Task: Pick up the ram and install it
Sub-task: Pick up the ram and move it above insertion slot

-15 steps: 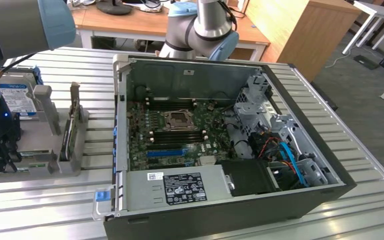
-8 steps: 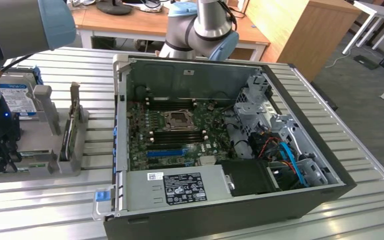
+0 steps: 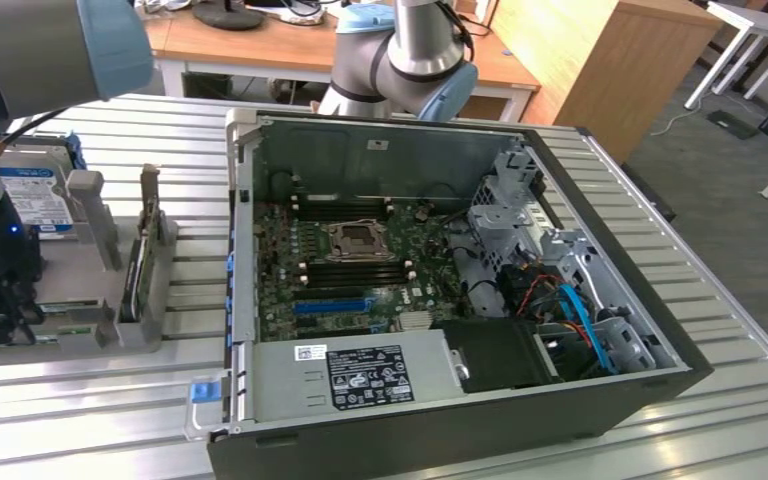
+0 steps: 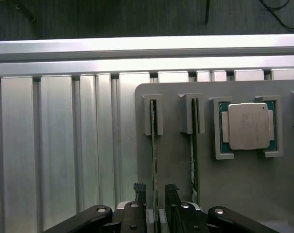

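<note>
Although the jaws stand wide and grip nothing, the gripper (image 4: pixel 155 193) sits astride the ram (image 4: pixel 154 145). One black finger (image 4: pixel 139 190) stands at each face of the board, both apparently just clear of it. The ram stands on its long edge in a slot of the grey holder (image 4: pixel 234 194). The holder lies on the slatted table (image 4: pixel 54 145) at the exterior view's left, beside the open computer case (image 3: pixel 491 440). A second stick (image 4: pixel 194 145) stands in the neighbouring slot, and a processor (image 4: pixel 248 125) sits in a pocket beyond that.

Assessment: the ram is judged light, thin and rigid, but liable to crack or shed chips if bent or pinched hard. Hold is best taken squarely across the two flat faces, clear of the contact edge, with modest force. The smooth faces may slip under an off-centre grip.
</note>
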{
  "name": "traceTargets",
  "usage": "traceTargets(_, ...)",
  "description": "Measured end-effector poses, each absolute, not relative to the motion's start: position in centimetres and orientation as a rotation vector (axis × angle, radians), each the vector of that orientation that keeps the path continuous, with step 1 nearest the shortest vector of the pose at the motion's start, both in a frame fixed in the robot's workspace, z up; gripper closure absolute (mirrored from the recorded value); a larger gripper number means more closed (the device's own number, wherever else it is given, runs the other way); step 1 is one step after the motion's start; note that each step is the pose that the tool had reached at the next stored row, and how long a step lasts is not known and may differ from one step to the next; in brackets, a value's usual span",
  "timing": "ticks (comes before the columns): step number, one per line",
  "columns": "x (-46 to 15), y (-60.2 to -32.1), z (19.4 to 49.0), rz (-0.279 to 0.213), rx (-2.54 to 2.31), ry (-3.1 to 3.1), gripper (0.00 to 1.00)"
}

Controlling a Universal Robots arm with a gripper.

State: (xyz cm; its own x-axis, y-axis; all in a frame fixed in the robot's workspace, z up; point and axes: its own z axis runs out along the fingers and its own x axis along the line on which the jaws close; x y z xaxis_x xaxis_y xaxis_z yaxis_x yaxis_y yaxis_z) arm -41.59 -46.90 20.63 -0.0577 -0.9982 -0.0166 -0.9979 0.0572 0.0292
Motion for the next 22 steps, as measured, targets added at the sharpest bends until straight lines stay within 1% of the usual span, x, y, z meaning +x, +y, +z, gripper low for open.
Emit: traceTargets(22, -41.06, -46.9, 20.23, -0.051, 2.15, -2.278, 0.7)
